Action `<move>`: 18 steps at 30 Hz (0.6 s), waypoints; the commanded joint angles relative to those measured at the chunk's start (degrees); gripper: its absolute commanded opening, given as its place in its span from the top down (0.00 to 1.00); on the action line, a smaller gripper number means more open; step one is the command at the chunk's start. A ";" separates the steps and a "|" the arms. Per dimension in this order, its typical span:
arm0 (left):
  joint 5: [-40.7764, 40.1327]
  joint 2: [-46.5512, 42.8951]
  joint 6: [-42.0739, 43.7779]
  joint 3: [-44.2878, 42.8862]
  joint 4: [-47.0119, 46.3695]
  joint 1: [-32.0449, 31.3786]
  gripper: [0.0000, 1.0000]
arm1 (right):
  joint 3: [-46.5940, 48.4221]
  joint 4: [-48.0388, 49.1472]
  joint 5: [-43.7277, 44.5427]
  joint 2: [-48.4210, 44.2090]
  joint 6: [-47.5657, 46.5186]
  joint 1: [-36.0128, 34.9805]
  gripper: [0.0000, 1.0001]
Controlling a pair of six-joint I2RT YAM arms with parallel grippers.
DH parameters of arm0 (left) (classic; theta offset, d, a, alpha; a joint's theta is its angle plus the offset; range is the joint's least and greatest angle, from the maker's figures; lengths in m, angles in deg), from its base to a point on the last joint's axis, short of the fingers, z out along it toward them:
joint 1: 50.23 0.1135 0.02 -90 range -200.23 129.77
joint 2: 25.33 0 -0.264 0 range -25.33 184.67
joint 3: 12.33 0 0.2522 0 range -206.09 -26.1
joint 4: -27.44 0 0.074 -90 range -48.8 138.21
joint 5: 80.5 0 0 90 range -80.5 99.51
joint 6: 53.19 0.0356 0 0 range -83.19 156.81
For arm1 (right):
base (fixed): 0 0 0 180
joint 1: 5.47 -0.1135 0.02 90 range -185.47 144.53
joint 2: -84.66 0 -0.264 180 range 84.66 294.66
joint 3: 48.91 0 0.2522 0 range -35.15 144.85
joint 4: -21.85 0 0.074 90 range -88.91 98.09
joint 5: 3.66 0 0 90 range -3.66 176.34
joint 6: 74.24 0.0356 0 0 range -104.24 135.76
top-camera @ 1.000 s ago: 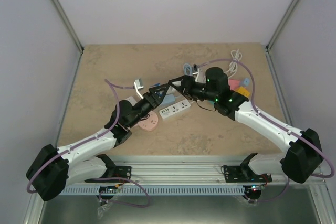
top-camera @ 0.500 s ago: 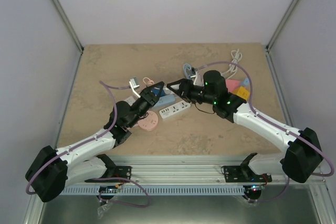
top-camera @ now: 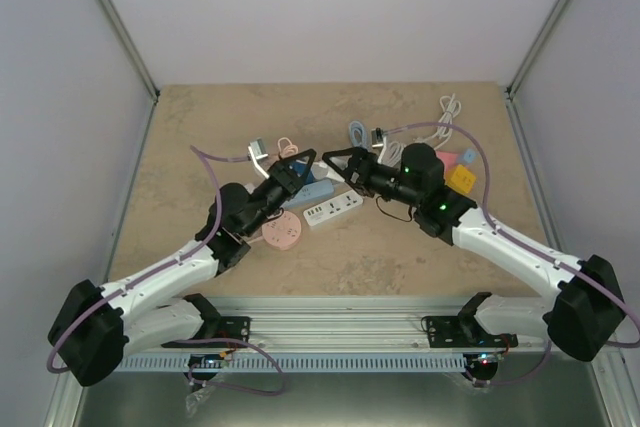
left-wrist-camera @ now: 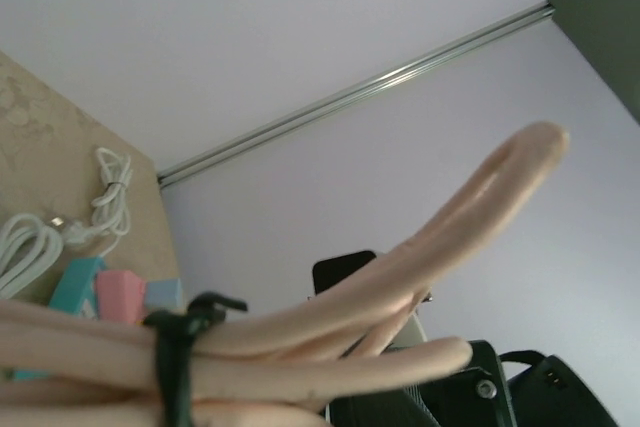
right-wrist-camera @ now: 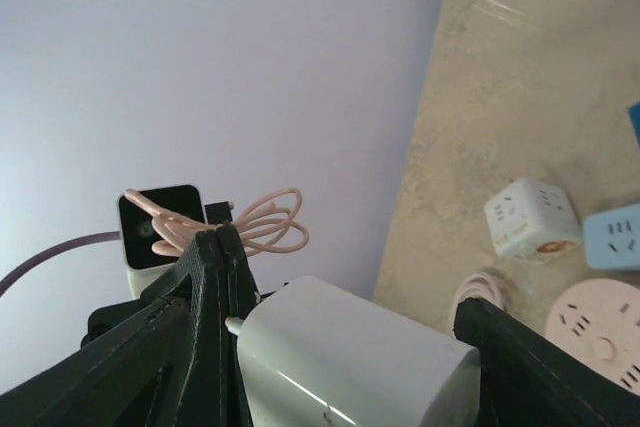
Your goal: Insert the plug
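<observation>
The left jaws are clenched on a tied peach-pink cable bundle (left-wrist-camera: 470, 205). The right jaws flank the white block plug (right-wrist-camera: 350, 357); whether they are grasping it or have released it cannot be told. Near them, a white power strip (top-camera: 333, 210) lies on the beige surface (top-camera: 200, 127).

Left wrist view: the pink cable (left-wrist-camera: 330, 337) pinched in my left pincer (top-camera: 298, 161) looms blurred, its coil cut off by the bottom and left edges, my own fingers out of sight. Right wrist view: a white charger (right-wrist-camera: 350, 357) between the fingers of my right pincer (top-camera: 332, 159) is cropped below; whether they touch it, I cannot tell.
</observation>
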 commanded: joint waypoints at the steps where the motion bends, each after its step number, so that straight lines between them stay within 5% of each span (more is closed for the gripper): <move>1: 2.29 -1.45 -0.78 -3.07 2.07 0.01 1.00 | -0.94 10.37 -0.19 -2.58 1.39 -0.23 0.29; 5: 2.70 -1.69 -1.65 -4.43 3.85 0.01 1.00 | -3.77 15.91 -0.92 -3.83 2.06 -0.25 0.38; 14: 2.20 -0.42 -6.61 -11.37 16.60 0.35 1.00 | -8.77 22.93 -4.82 -7.43 -0.69 -0.32 0.32; 18: 3.36 1.36 -7.57 -12.87 18.48 0.36 1.00 | -10.30 22.73 -3.46 -9.55 -1.18 -0.41 0.38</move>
